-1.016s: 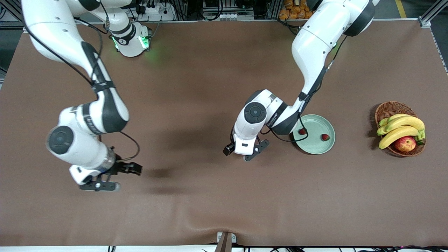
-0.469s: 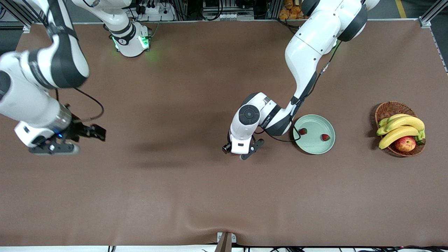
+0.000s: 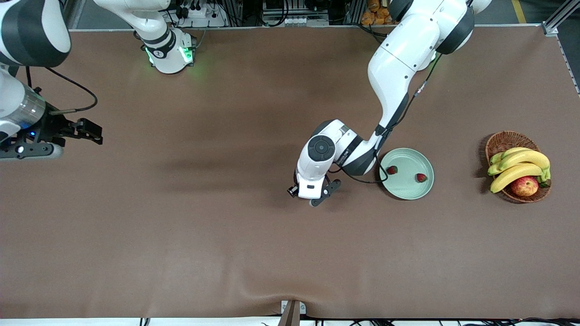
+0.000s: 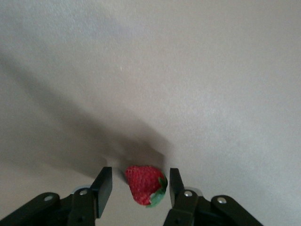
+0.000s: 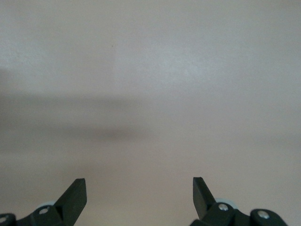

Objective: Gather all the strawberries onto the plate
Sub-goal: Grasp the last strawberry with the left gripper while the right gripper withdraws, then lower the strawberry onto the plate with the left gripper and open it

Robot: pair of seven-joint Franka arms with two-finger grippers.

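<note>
The pale green plate [image 3: 408,191] lies toward the left arm's end of the table and holds two strawberries [image 3: 392,170] [image 3: 421,177]. My left gripper [image 3: 322,194] is low over the cloth beside the plate, on the side toward the right arm's end. The left wrist view shows a third strawberry [image 4: 145,183] on the cloth between the open fingers of that gripper [image 4: 139,178]. One finger [image 4: 175,181] is almost at its green cap, and a gap shows at the other. The hand hides this berry in the front view. My right gripper [image 3: 27,151] [image 5: 139,188] hangs open and empty over the right arm's end of the table.
A wicker basket [image 3: 509,138] with bananas [image 3: 521,165] and an apple [image 3: 524,185] stands past the plate at the left arm's end. The brown cloth has a raised fold at the front edge by a bracket [image 3: 292,312].
The right arm has swung away from the middle toward its own end of the table. The left gripper has shifted a little away from the plate, and its fingers have narrowed around the strawberry.
</note>
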